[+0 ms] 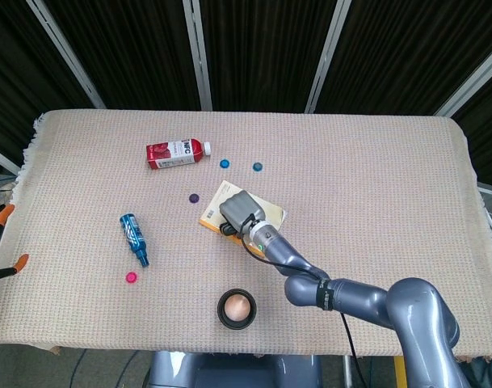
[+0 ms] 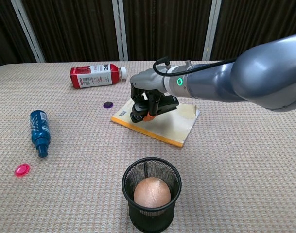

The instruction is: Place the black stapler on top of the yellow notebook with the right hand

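Note:
The yellow notebook (image 2: 167, 127) (image 1: 260, 207) lies flat near the table's middle. My right hand (image 2: 147, 92) (image 1: 237, 210) hovers over the notebook's left half, fingers curled down around the black stapler (image 2: 156, 108). The stapler hangs just above the cover or touches it; I cannot tell which. In the head view the hand covers most of the stapler. My left hand shows only at the left edge of the head view.
A red juice bottle (image 2: 95, 75) lies at the back left. A blue bottle (image 2: 39, 127) lies at the left, with a pink disc (image 2: 22, 169) nearby. A black mesh cup (image 2: 151, 193) holding a brown ball stands in front. Small purple (image 2: 108, 104) and blue discs (image 2: 166, 85) lie behind the notebook.

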Robot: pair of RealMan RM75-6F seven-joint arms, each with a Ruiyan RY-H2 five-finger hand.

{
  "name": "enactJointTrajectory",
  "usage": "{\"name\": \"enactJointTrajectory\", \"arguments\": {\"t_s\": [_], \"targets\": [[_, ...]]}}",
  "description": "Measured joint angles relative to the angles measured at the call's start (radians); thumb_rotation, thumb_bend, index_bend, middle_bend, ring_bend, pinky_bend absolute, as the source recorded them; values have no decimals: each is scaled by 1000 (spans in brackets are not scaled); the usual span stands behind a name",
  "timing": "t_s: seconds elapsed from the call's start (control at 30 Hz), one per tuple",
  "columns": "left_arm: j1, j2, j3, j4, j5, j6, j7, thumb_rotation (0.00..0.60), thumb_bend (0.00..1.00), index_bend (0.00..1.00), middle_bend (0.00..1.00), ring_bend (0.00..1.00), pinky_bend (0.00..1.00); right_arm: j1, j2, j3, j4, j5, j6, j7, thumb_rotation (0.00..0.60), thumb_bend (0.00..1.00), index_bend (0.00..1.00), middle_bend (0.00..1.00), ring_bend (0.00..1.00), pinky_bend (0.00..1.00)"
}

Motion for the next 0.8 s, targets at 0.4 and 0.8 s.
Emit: {"name": "enactJointTrajectory", "arguments": {"t_s": [0.4, 0.8], "targets": [[-17, -5, -11, 14, -38, -38, 4, 600, 304, 56, 0, 1, 168, 52, -27, -34, 108, -17, -44, 68, 600, 240, 445, 410, 441, 647], [-12, -3, -7, 9, -39, -31, 10, 600, 303, 57, 0, 1, 168, 62, -7, -70, 106, -10, -59, 110, 600, 201, 70, 192, 234, 569]]}}
